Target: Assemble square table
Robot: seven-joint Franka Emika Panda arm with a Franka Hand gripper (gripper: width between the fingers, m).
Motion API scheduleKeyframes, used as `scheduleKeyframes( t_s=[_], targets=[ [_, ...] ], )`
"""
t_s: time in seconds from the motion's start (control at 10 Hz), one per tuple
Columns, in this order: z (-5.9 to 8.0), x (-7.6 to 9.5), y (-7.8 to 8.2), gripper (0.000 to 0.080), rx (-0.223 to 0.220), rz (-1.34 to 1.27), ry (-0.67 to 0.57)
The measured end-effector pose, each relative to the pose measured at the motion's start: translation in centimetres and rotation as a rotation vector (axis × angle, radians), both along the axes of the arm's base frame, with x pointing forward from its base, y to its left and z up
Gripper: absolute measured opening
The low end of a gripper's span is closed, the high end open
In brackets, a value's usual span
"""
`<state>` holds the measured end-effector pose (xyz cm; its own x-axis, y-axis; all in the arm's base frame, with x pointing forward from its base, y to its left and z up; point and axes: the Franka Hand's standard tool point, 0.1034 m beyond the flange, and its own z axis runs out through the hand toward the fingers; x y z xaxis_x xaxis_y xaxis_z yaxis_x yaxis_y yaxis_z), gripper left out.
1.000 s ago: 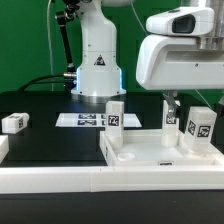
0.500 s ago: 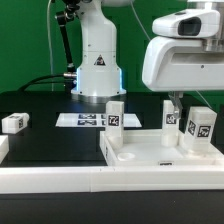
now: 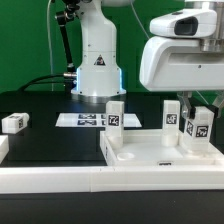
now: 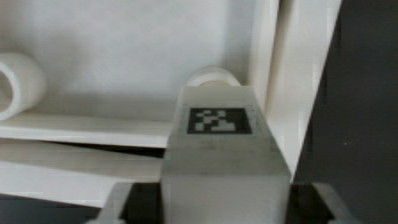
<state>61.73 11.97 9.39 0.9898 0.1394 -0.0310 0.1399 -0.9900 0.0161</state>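
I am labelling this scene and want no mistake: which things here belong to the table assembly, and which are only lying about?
Belong to the job: tabletop slab; upright leg; second upright leg; gripped leg; lying leg, apart from the slab; gripper, closed on the gripped leg.

Only lying about: marker board; white border rail.

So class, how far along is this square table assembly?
Done: two small white tagged legs stand upright on the large white square plastic slab. In hand: the hand grips a third leg at the slab's corner. Left: seating it, then the fourth leg lying loose on the black table.
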Motion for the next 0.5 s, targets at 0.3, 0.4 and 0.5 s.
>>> scheduleKeyframes(
  t_s=[0.3, 0.4, 0.5],
  targets=[
    [-0.01, -0.01, 0.02, 0.0288, -0.003, -0.124, -0.002],
    [-0.02, -0.1, 0.0, 0.0288, -0.008, -0.239, -0.009],
    [-0.01, -0.38, 0.06, 0.0288, -0.011, -0.349, -0.019]
  ],
)
